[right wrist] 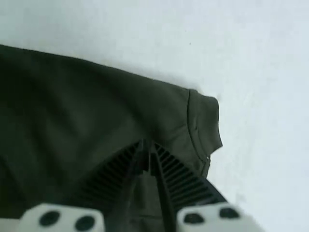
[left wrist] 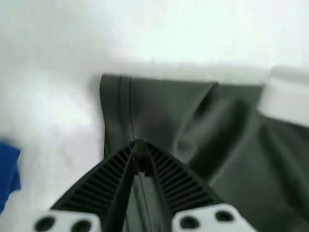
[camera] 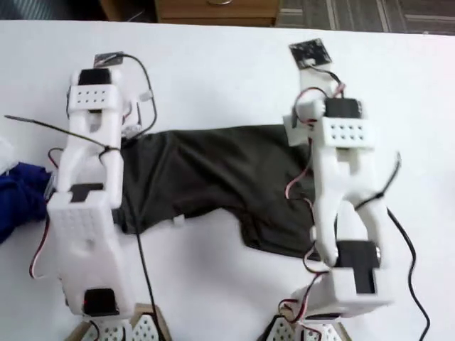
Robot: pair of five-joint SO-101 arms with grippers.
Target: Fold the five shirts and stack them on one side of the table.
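Observation:
A dark green shirt [camera: 213, 177] lies spread and wrinkled on the white table [camera: 227, 71], between my two arms. My left gripper [left wrist: 139, 147] is shut on the shirt's fabric just behind a stitched hem edge [left wrist: 118, 104]. At the opposite end of the same shirt [right wrist: 82, 111], my right gripper [right wrist: 145, 145] is also shut on cloth, close to a hemmed corner [right wrist: 205, 125]. A crumpled blue shirt [camera: 18, 195] sits at the table's left edge, beside the left arm [camera: 89, 185], and its blue cloth [left wrist: 7, 174] shows in the left wrist view.
The right arm [camera: 345, 185] stands over the shirt's right end. Loose cables [camera: 146, 85] hang by both arms. A wooden cabinet [camera: 213, 11] stands beyond the far table edge. Bare white table lies beyond the shirt and in front between the arm bases.

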